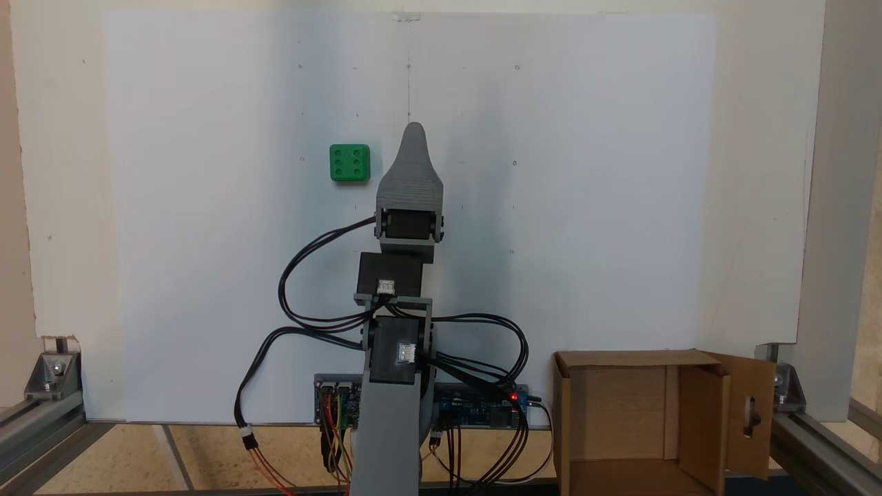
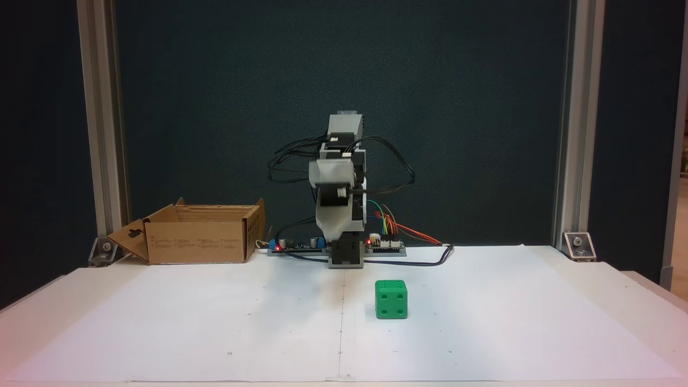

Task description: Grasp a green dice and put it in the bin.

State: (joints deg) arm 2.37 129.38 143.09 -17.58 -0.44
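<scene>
Grey arm (black looping cables)

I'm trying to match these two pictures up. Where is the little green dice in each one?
Fixed view from above: the green dice lies on the white sheet, upper left of centre, just left of the claw.
Fixed view from the front: the green dice sits right of centre, in front of the arm.
Shared landmark: the bin, lower right from above, left from the front.

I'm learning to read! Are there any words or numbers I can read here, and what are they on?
No words here are clear enough to read.
Box: small dark print on its front, too blurred to read.
Green dice: only dots, six on top, no numerals.
Circuit boards: any markings are too small to read.
</scene>
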